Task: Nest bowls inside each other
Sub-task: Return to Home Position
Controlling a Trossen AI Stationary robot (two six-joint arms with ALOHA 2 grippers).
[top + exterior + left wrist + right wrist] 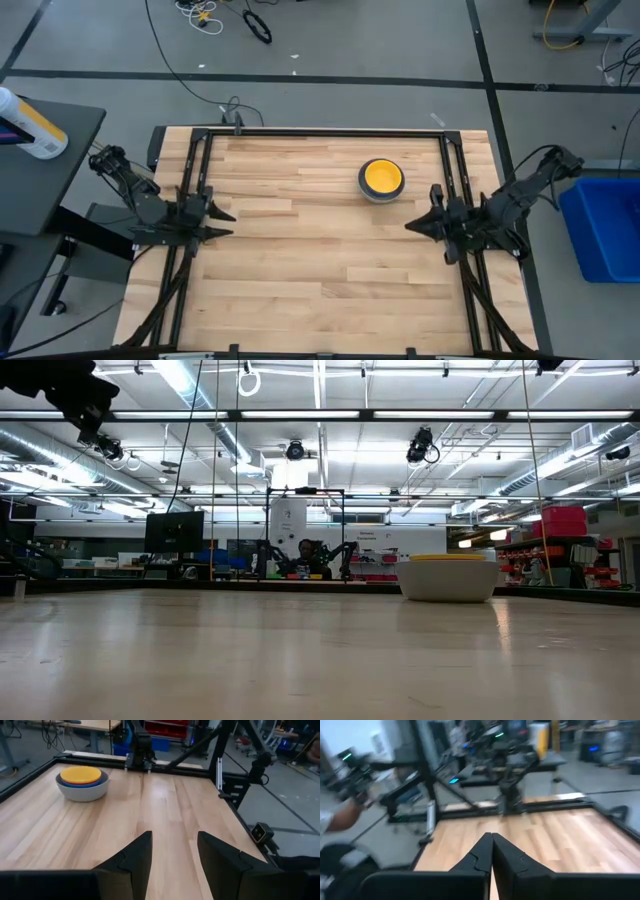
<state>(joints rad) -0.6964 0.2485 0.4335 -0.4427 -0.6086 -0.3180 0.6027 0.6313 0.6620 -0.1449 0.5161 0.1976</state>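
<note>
The bowls [381, 179] stand nested in one stack on the wooden table, right of the middle toward the far edge: a grey outer bowl [82, 791], a blue rim inside it and a yellow bowl [80, 774] on top. In the low view the stack [448, 577] rests on its base. My left gripper [226, 220] is open at the table's left edge, far from the stack. My right gripper [410, 226] is shut at the right side, nearer the front than the stack, holding nothing.
A black metal frame [330, 132] runs around the table. A blue bin [605, 225] stands on the floor to the right, and a side table with a white bottle [30, 125] to the left. A person's arm [342, 817] shows beyond the table.
</note>
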